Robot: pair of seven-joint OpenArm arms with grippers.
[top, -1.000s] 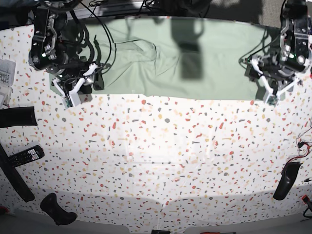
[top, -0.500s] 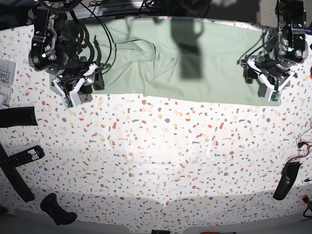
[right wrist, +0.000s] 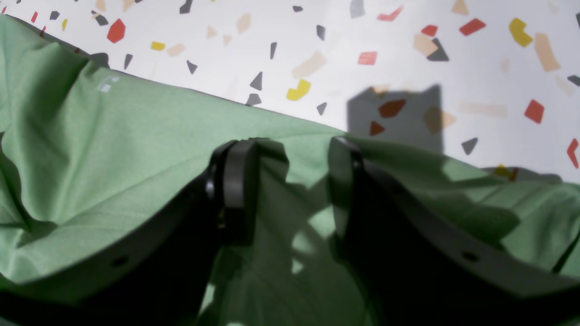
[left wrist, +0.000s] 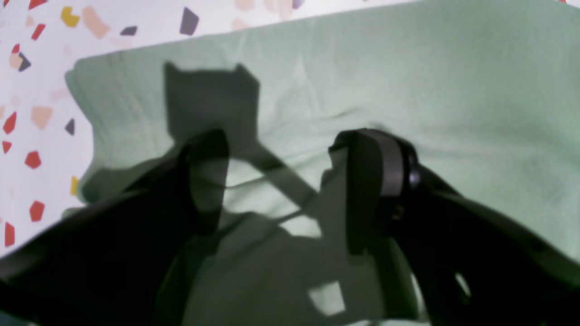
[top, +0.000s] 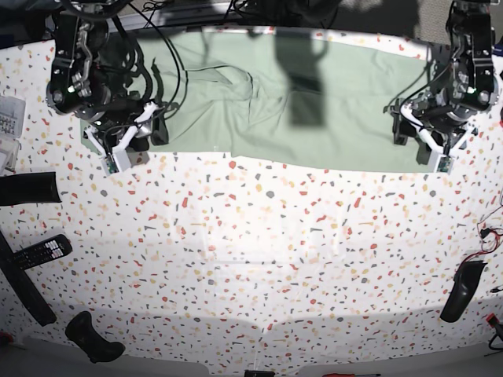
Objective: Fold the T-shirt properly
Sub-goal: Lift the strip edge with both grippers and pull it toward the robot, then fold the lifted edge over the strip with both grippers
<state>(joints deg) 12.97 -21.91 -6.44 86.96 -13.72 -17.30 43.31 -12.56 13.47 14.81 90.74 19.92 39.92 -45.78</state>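
The pale mint-green T-shirt (top: pixel 314 118) lies spread across the far side of the table, with its front hem running left to right. My left gripper (top: pixel 436 153) is over the shirt's right front corner. In the left wrist view it (left wrist: pixel 290 181) is open, its black fingers (left wrist: pixel 371 181) wide apart above flat cloth (left wrist: pixel 453 90) with nothing between them. My right gripper (top: pixel 118 153) is at the left front corner. In the right wrist view it (right wrist: pixel 292 181) is open with its jaws partly apart, and the shirt's hem (right wrist: pixel 136 136) runs under the tips, rumpled on the left.
The tabletop (top: pixel 251 259) is white terrazzo. A remote control (top: pixel 39 251) and a black bar (top: pixel 27 188) lie at the left edge. A black object (top: pixel 90 338) sits front left and another (top: pixel 464 290) at the right. Cables (top: pixel 157 55) hang over the shirt's back left.
The arm on the base view's right drew back over the shirt, then came forward again to the hem corner. The arm on the left has not moved.
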